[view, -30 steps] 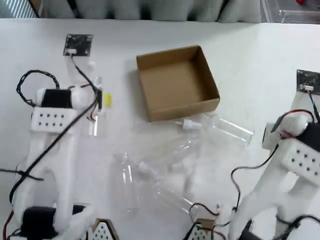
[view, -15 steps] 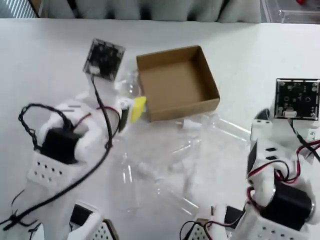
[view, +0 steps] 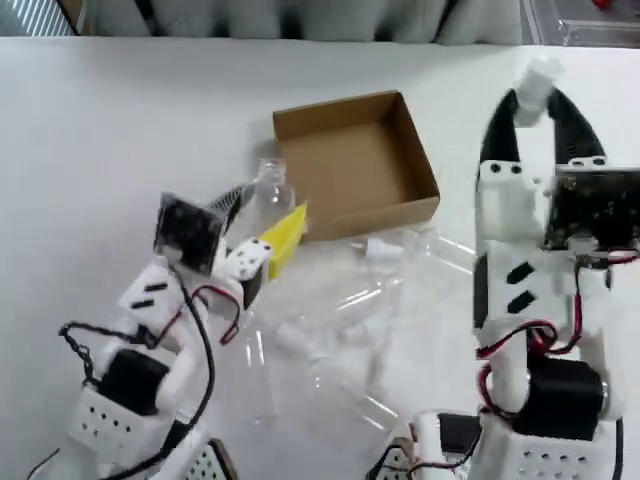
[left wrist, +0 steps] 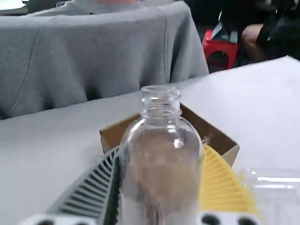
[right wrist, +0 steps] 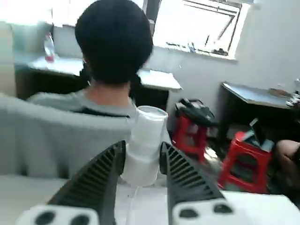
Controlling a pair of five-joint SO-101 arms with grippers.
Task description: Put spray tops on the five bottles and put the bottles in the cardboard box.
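Left gripper (left wrist: pixel 160 161) clamps bottle (left wrist: pixel 161 131), base hidden; right gripper (right wrist: pixel 142 152) pinches spray top (right wrist: pixel 147 131), possibly trailing tube.

The clear plastic bottle (left wrist: pixel 161 154) hid the middle of the brown cardboard box (left wrist: pixel 108 137); the bottle's base was cut off at the view's edge. Loose transparent bottles (view: pixel 255 360) on the white counter (view: pixel 100 130) overlapped; their number was indeterminate.

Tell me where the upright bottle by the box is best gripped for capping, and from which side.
Around the round body of the bottle, below the shoulder, from the side, as the left gripper has it. It stands upright, so neck and open mouth sit clear above the fingers, likely leaving room for the spray top in the right gripper.
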